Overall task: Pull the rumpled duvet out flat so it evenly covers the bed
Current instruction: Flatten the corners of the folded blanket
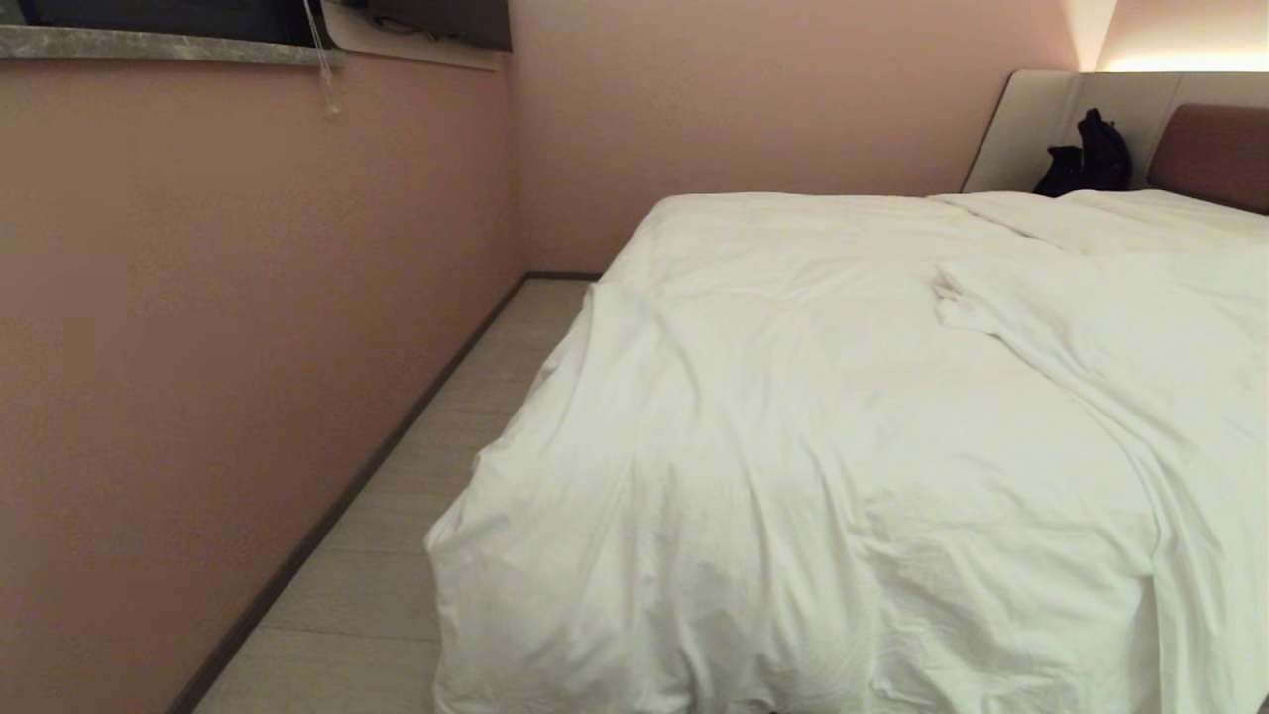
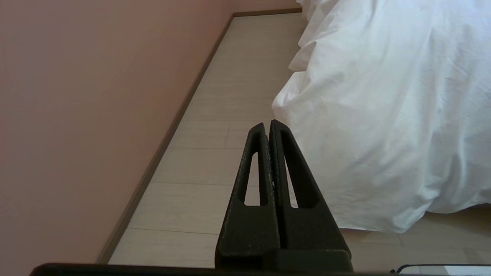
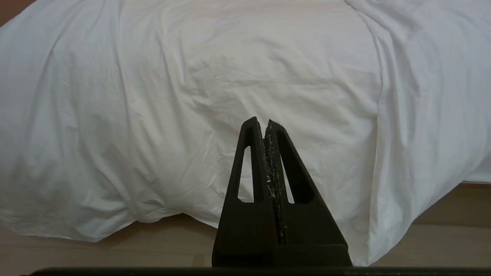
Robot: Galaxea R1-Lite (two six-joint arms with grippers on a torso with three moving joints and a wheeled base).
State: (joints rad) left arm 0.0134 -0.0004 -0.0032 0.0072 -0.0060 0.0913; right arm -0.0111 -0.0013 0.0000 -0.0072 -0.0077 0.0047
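the right gripper (image 3: 265, 123), fingers pressed together, faced the duvet (image 3: 215, 88) hanging over the bed's foot. the left gripper (image 2: 267, 125), also closed, pointed at floor beside the duvet's corner; the right looked nearer.

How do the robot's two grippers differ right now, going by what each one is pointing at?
The left gripper points at bare floor beside the wall, with the duvet off to one side; the right gripper points straight at the duvet's hanging edge. The right gripper's inner pads carry pale specks; the left gripper's look clean. Both are black, shut, holding nothing and clear of the duvet.
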